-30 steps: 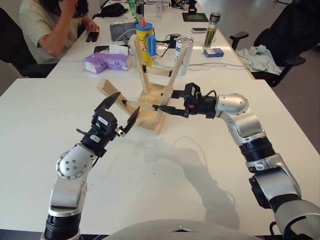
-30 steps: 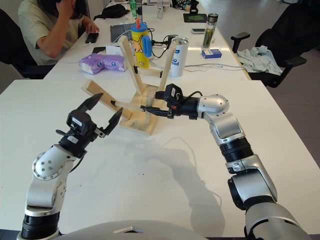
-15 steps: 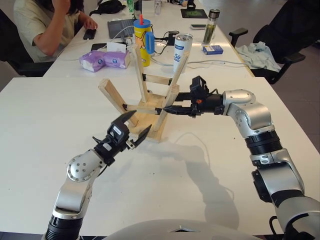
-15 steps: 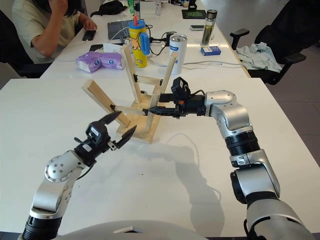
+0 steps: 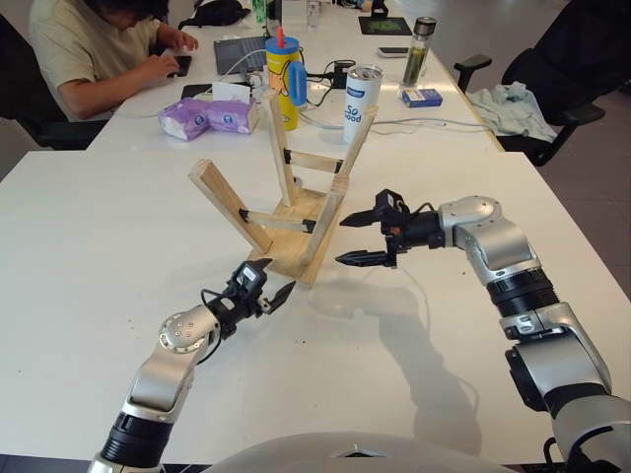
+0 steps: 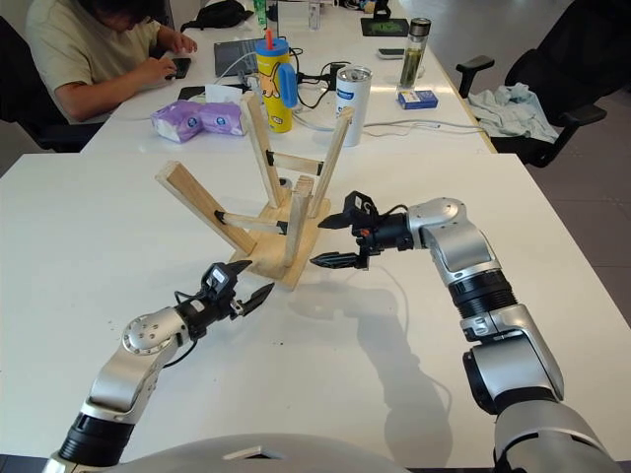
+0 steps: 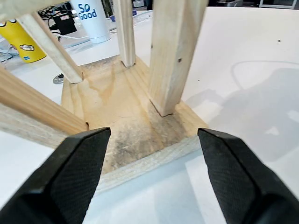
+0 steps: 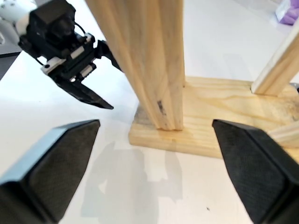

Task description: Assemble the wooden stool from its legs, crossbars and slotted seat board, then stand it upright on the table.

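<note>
Stool [image 5: 292, 209] upside down on the near table [image 5: 99, 256], its seat board [image 5: 301, 246] flat on the surface, legs [image 5: 278, 138] upward. Left gripper [image 5: 276, 281] just before the board's front edge; right gripper [image 5: 340, 241] just right of the stool. Behind, on the far table [image 5: 444, 123], left to right: tissue packs [image 5: 209, 118], bottle [image 5: 284, 84], tumbler [image 5: 361, 97].

Upturned stool [image 5: 304, 213] on white table [image 5: 99, 246]

head stereo pair: high, facing forward-down, mid-range over table [image 5: 79, 246], stool [image 5: 296, 212] upper centre | left wrist: low, very close, facing seat board [image 7: 117, 116] edge | right wrist: low, close, facing one leg [image 8: 140, 60] | shared: stool base
</note>
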Available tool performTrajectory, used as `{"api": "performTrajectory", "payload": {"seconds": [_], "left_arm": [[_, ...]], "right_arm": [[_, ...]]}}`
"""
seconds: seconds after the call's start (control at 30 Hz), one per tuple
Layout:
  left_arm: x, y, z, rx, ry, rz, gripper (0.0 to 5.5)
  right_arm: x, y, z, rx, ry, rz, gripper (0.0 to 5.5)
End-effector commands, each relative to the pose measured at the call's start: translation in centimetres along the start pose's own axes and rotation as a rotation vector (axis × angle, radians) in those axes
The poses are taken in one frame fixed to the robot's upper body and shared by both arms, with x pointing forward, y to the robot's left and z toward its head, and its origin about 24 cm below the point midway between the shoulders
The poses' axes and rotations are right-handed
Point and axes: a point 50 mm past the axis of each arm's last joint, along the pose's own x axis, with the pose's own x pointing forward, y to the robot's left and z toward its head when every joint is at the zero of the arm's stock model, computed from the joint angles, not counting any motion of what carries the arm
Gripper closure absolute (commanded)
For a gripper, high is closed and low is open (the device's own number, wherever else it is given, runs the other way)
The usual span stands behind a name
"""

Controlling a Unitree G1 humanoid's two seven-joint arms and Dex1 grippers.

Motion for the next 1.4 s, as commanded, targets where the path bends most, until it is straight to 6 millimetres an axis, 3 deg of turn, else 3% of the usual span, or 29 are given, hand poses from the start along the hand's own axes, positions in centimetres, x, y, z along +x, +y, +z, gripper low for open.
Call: {"api": "performTrajectory", "payload": {"seconds": [0.03, 0.17, 0.47, 0.67, 0.77, 0.83, 0.87, 0.9, 0.93, 0.97, 1.0, 1.03, 1.1, 1.2, 1.3, 1.4], "left_arm": [[0.5, 0.2, -1.1, 0.019, 0.068, 0.021, 1.99], [0.3, 0.7, -2.6, 0.031, 0.160, 0.042, 1.99], [0.5, 0.5, -3.8, 0.024, 0.232, 0.034, 1.99], [0.6, -0.3, -4.4, 0.029, 0.261, 0.001, 1.99], [0.7, -0.4, -4.6, 0.012, 0.257, 0.001, 1.99], [0.8, -0.5, -4.6, 0.006, 0.255, 0.002, 1.99], [0.9, -0.5, -4.5, 0.001, 0.253, 0.002, 1.99], [1.0, -0.5, -4.5, -0.002, 0.252, 0.001, 1.99], [1.1, -0.6, -4.5, -0.001, 0.252, -0.002, 1.99], [1.2, -0.6, -4.5, -0.001, 0.253, -0.004, 1.99], [1.2, -0.6, -4.5, -0.002, 0.255, -0.007, 1.99], [1.3, -0.6, -4.5, 0.001, 0.262, -0.011, 1.99], [1.2, -0.5, -4.8, -0.004, 0.276, -0.009, 1.99], [1.1, -0.5, -5.2, -0.009, 0.295, -0.006, 1.99], [1.3, -0.6, -5.4, -0.013, 0.306, -0.013, 1.99], [1.4, -0.8, -5.5, -0.020, 0.308, -0.018, 1.99]], "right_arm": [[-0.9, -0.3, 0.1, 0.004, -0.074, -0.092, 1.04], [-2.0, -0.9, 2.2, 0.011, -0.258, -0.181, 1.04], [-3.5, 0.6, 8.9, -0.003, -0.602, -0.188, 2.60], [-6.5, 1.9, 18.9, -0.057, -1.043, -0.228, 2.63], [-5.7, 3.7, 21.0, -0.044, -1.133, -0.178, 2.63], [-2.3, 4.4, 19.5, 0.047, -1.043, -0.148, 2.63], [0.7, 4.3, 17.0, 0.135, -0.906, -0.162, 2.63], [3.8, 4.2, 13.4, 0.227, -0.711, -0.206, 2.63], [6.9, 4.2, 8.3, 0.316, -0.444, -0.273, 2.63], [8.7, 4.5, 3.0, 0.389, -0.228, -0.339, 2.63], [9.4, 5.1, -1.0, 0.410, -0.062, -0.377, 2.63], [9.5, 5.5, -2.7, 0.420, -0.009, -0.398, 2.63], [8.9, 4.5, 0.2, 0.353, -0.145, -0.405, 2.63], [6.2, 2.3, 7.9, 0.213, -0.496, -0.416, 2.63], [2.3, 1.7, 13.6, 0.148, -0.789, -0.355, 2.63], [-2.9, 3.0, 19.1, 0.159, -1.175, -0.174, 2.63]]}}
